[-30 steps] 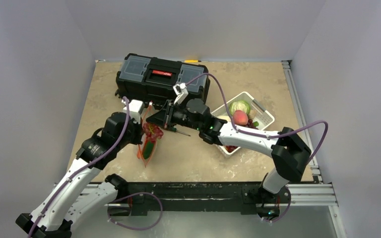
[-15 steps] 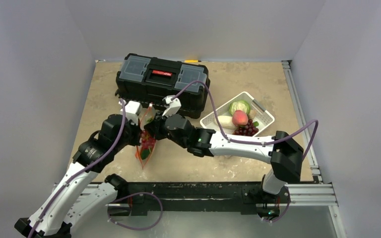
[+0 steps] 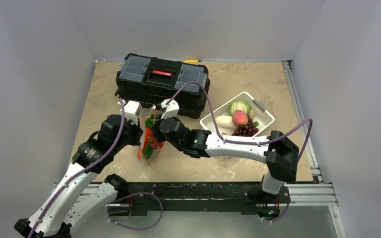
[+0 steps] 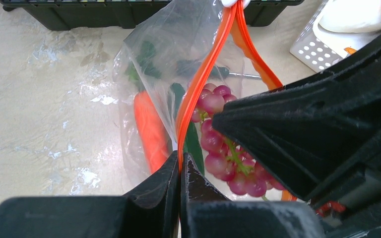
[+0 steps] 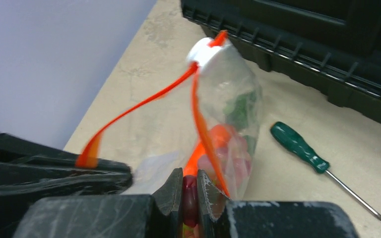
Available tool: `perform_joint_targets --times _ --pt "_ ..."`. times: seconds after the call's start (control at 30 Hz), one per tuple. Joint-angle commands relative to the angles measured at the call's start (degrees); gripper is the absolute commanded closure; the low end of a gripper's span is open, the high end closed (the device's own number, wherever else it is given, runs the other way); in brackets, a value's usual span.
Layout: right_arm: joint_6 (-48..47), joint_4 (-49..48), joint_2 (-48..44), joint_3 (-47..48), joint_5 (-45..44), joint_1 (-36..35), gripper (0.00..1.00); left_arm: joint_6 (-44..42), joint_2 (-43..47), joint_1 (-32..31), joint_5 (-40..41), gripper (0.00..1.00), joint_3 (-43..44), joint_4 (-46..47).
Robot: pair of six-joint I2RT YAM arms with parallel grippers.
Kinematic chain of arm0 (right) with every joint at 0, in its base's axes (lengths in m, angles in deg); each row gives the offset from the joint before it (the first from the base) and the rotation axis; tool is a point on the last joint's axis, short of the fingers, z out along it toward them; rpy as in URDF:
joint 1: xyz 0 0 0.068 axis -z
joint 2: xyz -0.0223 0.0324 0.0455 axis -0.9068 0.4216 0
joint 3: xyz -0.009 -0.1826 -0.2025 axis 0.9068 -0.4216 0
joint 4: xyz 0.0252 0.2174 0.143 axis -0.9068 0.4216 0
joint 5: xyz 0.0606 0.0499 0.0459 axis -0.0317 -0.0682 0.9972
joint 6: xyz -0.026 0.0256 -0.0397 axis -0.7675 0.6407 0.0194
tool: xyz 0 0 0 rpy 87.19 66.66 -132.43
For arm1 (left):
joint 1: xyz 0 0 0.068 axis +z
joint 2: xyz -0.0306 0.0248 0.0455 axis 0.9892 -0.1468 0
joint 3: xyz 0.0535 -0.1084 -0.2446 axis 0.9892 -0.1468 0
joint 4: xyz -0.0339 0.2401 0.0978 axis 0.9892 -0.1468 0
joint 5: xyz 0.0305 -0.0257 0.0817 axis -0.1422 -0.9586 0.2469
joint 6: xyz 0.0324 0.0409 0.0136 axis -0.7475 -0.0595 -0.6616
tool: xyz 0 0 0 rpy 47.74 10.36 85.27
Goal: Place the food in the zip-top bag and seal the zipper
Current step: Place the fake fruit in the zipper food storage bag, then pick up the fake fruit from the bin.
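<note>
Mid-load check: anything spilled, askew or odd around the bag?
One oddity: a green-handled screwdriver lies loose on the table beside the zip-top bag, near the black toolbox. It is not food. Nothing looks spilled.

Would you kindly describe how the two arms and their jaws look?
The left arm and right arm match: white link shells, rounded black joints, a purple cable looped along each, a small white block at the wrist. The jaws are scuffed matte black wedges.

No legible text, labels or numbers anywhere.
</note>
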Motion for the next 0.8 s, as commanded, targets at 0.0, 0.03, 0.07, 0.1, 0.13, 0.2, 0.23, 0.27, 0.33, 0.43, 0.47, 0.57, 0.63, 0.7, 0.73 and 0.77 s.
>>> perform_joint_targets --times 0.0,0.03,0.07,0.1,0.13,0.2,0.23,0.27,0.33,0.43,0.47,0.57,0.63,0.7,0.73,0.77 --pt "-2.5 -2.1 0.9 5.1 3.5 -1.1 0.96 -0.6 -0.5 0.2 -0.2 1.0 0.7 2.0" --pt "-2.9 -1.6 1.1 6.2 4.7 -1.2 0.89 -0.7 -0.4 0.2 0.0 1.0 0.7 2.1" --pt "-3.0 -1.2 1.3 6.9 5.6 -1.2 0.8 -0.7 -0.4 0.2 0.1 1.0 0.6 2.1" --pt "-3.0 -0.8 1.2 7.4 5.9 -1.2 0.72 -0.7 -0.3 0.2 0.2 1.0 0.6 2.2" --pt "-3.0 -0.5 0.9 7.6 6.1 -1.2 0.64 -0.7 -0.4 0.2 0.3 1.0 0.5 2.3" --pt "-3.6 -0.3 0.2 7.5 6.6 -1.2 0.52 -0.7 -0.5 0.2 0.2 1.0 0.7 2.1" --pt "-3.9 0.2 -0.4 7.5 6.5 -1.2 0.49 -0.7 -0.5 0.2 0.2 1.0 0.6 2.1" --pt "-4.0 0.6 -0.8 7.5 6.4 -1.2 0.46 -0.7 -0.5 0.2 0.2 1.0 0.6 2.1" --pt "-4.2 1.4 -2.1 7.4 6.5 -1.2 0.45 -0.7 -0.5 0.2 0.1 1.0 0.5 2.3" --pt "-5.3 2.2 -4.5 6.5 6.2 -1.2 0.44 -0.7 -0.8 0.1 -0.3 1.0 0.7 2.2" --pt "-5.8 2.5 -5.3 6.1 5.7 -1.2 0.44 -0.7 -0.8 0.2 -0.4 1.0 0.8 2.3" --pt "-7.1 2.9 -9.0 4.3 4.7 -1.2 0.44 -0.7 -0.9 0.2 -0.5 1.0 0.6 2.3" --pt "-7.9 2.9 -11.9 2.9 4.0 -1.3 0.44 -0.8 -1.0 0.2 -0.6 1.0 0.7 2.3" --pt "-8.8 2.9 -15.1 1.1 2.9 -1.2 0.44 -0.8 -1.1 0.2 -0.8 1.0 0.7 2.2" --pt "-9.3 2.9 -16.8 0.1 2.1 -1.2 0.44 -0.8 -1.1 0.2 -0.8 1.0 0.7 2.2" --pt "-9.9 2.9 -18.5 -1.0 1.2 -1.2 0.44 -0.8 -1.0 0.2 -0.8 1.0 0.7 2.2"
